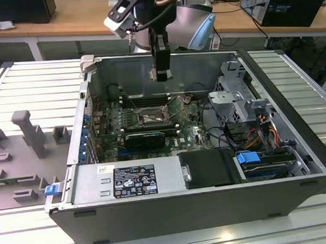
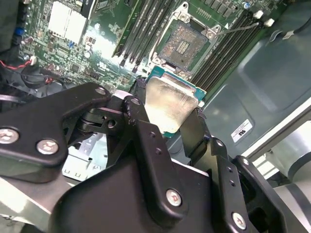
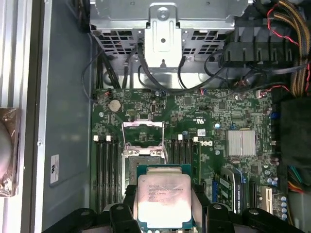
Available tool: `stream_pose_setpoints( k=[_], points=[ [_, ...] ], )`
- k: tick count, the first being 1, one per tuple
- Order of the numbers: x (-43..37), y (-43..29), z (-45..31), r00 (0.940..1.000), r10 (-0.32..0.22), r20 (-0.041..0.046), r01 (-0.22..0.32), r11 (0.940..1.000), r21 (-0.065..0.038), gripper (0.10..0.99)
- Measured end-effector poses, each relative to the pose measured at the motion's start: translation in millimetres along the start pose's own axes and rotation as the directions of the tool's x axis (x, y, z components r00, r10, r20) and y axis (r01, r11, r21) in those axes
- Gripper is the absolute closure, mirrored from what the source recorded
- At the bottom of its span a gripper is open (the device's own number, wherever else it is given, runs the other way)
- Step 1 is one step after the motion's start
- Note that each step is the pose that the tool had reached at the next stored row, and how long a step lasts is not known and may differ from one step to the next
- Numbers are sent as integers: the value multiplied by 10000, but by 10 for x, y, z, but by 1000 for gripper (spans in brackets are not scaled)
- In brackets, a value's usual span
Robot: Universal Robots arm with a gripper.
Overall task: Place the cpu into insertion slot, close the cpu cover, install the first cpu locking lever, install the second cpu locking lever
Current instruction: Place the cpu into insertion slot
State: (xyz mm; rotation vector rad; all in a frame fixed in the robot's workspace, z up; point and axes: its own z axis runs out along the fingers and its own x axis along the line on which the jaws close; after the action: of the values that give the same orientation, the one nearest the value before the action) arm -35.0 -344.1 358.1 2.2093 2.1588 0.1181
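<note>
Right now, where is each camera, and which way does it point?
Exterior view: off the arm, above the open computer case, looking down into it; the arm and gripper hang over the green board.
First wrist view: on the arm, facing straight down at the board; black fingers grip the chip.
Second wrist view: on the arm, slanting past the fingers and chip toward the socket.
Both wrist views share chip, socket and board.

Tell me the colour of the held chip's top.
Pale silver-grey metal; the chip shows best in the first wrist view.
</note>
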Motion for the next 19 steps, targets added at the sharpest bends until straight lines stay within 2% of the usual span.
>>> stream_pose_setpoints(
  k=[8, 19],
  points=[
    [0, -2, 19, 9979, 651, 58, -651, 9979, -14, 557],
    [-1, -4, 41, 9877, 1556, 137, -1555, 9878, -41, 557]
  ],
)
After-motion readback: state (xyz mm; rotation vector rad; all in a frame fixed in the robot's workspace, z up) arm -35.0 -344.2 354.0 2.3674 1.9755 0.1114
